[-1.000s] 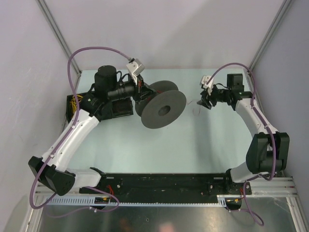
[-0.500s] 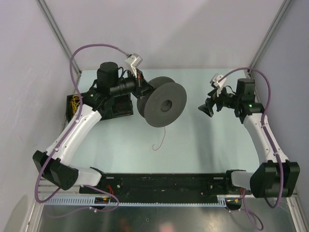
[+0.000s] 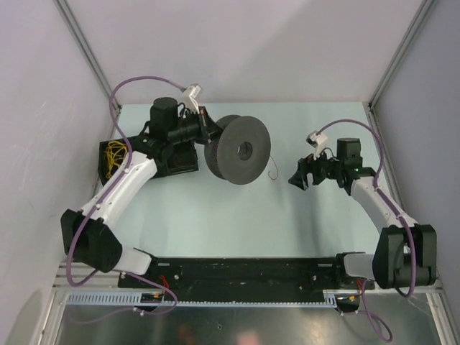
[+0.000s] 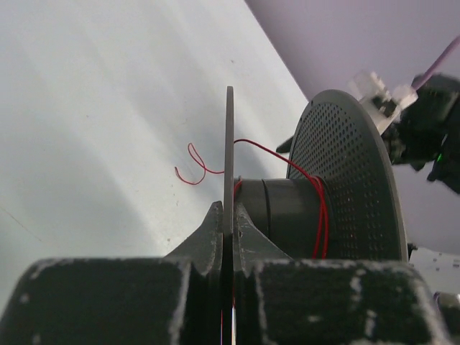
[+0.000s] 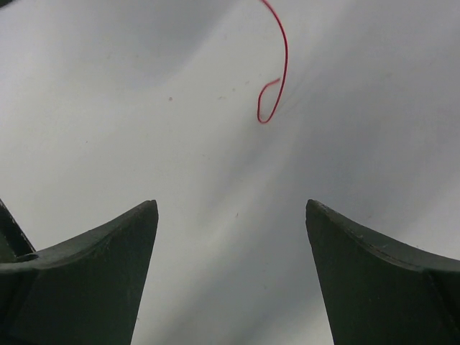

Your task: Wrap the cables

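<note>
**A:** Spool (image 3: 241, 149) on edge at the centre of the top view, and the left end effector (image 3: 210, 136) meets its left flange. Where's the cable?

**B:** The cable (image 3: 272, 172) shows as a thin loose end just right of the spool, over the pale table (image 3: 215, 208). The right end effector (image 3: 297, 177) sits further right, apart from it.

**A:** And the left wrist view?

**B:** Fingers (image 4: 208, 237) clamped tight on the near flange's rim. Red turns lie round the hub, with a curly tail at mid-left.

**A:** Right wrist view?

**B:** Fingers (image 5: 86, 273) spread wide, holding nothing. The red tail curls at top centre, above the gap.
</note>
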Controlling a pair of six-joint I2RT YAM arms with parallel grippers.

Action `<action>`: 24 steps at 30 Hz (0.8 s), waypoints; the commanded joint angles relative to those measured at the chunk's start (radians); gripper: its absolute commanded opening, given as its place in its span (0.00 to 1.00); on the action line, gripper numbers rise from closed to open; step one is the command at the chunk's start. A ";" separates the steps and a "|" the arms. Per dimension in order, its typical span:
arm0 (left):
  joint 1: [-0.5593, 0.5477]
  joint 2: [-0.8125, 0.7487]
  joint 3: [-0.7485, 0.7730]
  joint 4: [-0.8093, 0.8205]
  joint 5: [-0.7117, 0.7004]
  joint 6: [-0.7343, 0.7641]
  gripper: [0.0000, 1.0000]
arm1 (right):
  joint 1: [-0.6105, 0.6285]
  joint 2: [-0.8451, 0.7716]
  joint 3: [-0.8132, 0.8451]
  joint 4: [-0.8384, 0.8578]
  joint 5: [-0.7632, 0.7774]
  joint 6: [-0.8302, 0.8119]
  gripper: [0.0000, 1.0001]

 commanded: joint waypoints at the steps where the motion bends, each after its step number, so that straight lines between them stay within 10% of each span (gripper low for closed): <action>1: 0.039 0.027 0.009 0.118 -0.032 -0.159 0.00 | 0.044 0.056 -0.056 0.180 0.132 0.189 0.89; 14: 0.089 -0.003 -0.070 0.164 -0.054 -0.248 0.00 | 0.228 0.350 -0.048 0.614 0.336 0.428 0.86; 24: 0.095 -0.005 -0.078 0.212 -0.079 -0.238 0.00 | 0.255 0.579 0.087 0.584 0.463 0.545 0.63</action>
